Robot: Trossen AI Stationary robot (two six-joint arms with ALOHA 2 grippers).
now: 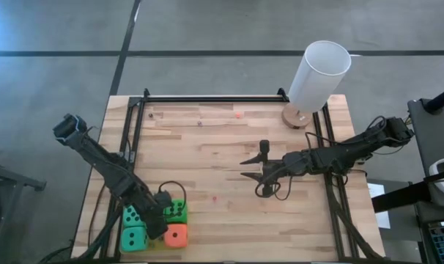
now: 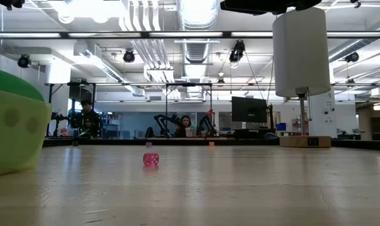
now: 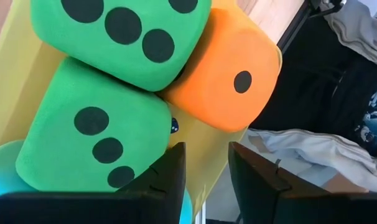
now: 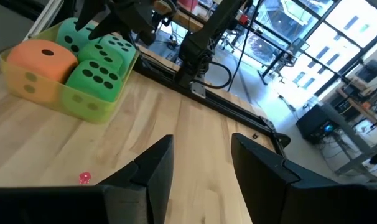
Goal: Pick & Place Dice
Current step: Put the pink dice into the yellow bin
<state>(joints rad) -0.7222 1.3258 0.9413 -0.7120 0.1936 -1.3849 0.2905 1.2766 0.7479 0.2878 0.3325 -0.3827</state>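
The dice lie packed together in a yellow-green tray (image 1: 154, 243) at the table's near left: an orange die (image 1: 176, 235), two green dice (image 1: 177, 211) (image 1: 134, 238) and two teal dice (image 1: 131, 216). My left gripper (image 1: 160, 217) hangs over them, slanting down, fingers open with nothing between them (image 3: 207, 177). In the left wrist view the orange die (image 3: 229, 74) and both green dice (image 3: 120, 31) (image 3: 95, 130) fill much of the picture. My right gripper (image 1: 253, 170) hovers open over the table's middle, pointing toward the tray (image 4: 83, 102). My left gripper has one finger (image 3: 167, 180) right beside the lower corner (image 3: 152, 163) of the nearer green die, coming from above at a slant. I cannot tell whether the finger touches that die. Nothing lies between the two fingers.
A tall white cylinder (image 1: 319, 73) stands on a round wooden base (image 1: 297, 116) at the far right corner. A tiny pink die (image 2: 150, 159) lies on the bare wood near the middle. Black rails (image 1: 207, 98) run along the far, left and right edges.
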